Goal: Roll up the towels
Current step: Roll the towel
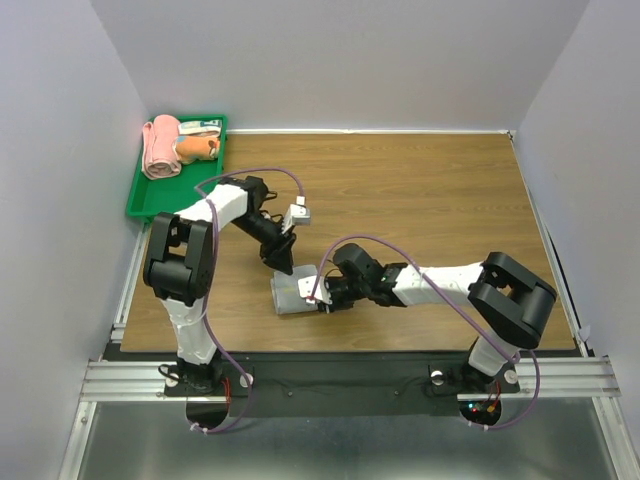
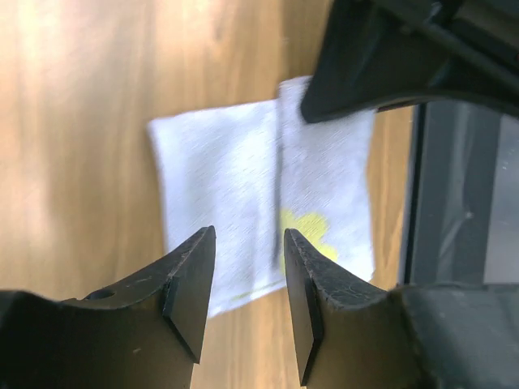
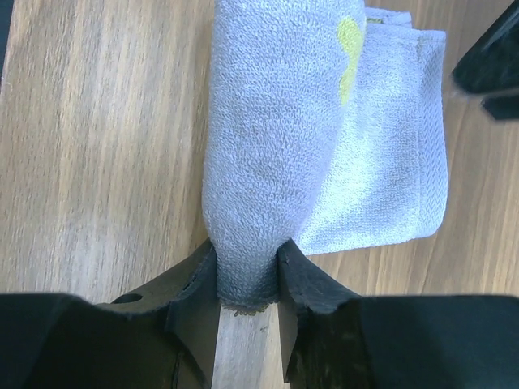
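Note:
A white towel (image 1: pixel 293 295) with a yellow mark lies near the table's front edge, partly folded over. It also shows in the left wrist view (image 2: pixel 235 186) and the right wrist view (image 3: pixel 324 121). My right gripper (image 3: pixel 248 271) is shut on the towel's rolled near edge, pinched between its fingers; in the top view it (image 1: pixel 322 296) sits at the towel's right side. My left gripper (image 2: pixel 247 271) is open and empty, hovering above the towel's far edge, and in the top view it (image 1: pixel 283 262) points down just behind the towel.
A green tray (image 1: pixel 140 200) at the back left corner holds a rolled pink towel (image 1: pixel 158 148) and an orange-and-white bundle (image 1: pixel 197 140). The table's front edge and a metal rail (image 1: pixel 340 375) lie just in front of the white towel.

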